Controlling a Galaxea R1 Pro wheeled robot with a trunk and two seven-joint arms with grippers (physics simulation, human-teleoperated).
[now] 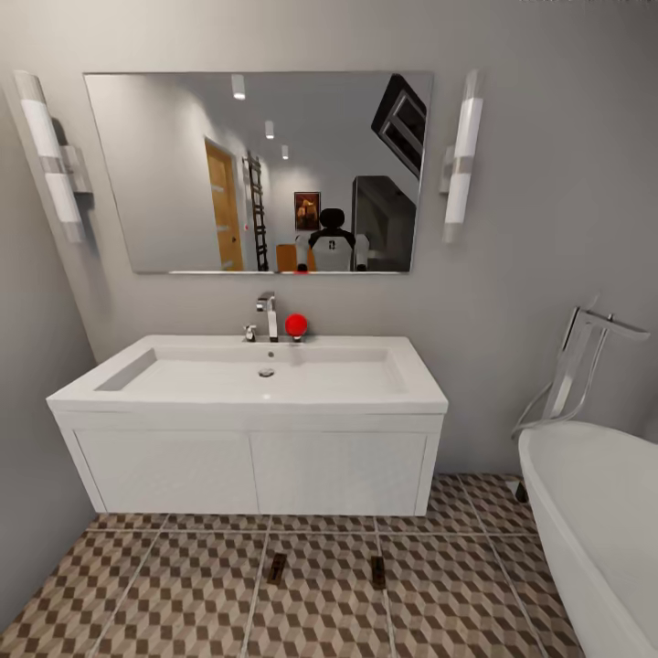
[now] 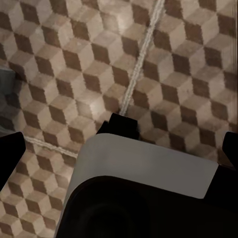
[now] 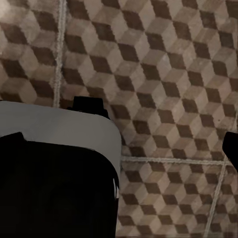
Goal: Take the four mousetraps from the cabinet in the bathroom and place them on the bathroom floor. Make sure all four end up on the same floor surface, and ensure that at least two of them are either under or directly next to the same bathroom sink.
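Lying on floor tiles [image 1: 164, 594] by sink [image 1: 247, 388]: 2 mousetraps [image 1: 277, 567]; basin empty; fingers' state – can't tell

Cube-patterned bathroom floor [image 2: 163, 59] beneath the robot's grey-and-black base [image 2: 144, 188].

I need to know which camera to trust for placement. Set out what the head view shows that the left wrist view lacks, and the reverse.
Head view alone: the white sink on its vanity, the mirror, the bathtub, and two mousetraps lying on the tiles in front of the vanity. Left wrist view alone: a close look straight down past a grey-and-black part of the robot. Both share the cube-patterned bathroom floor with its pale grout lines.
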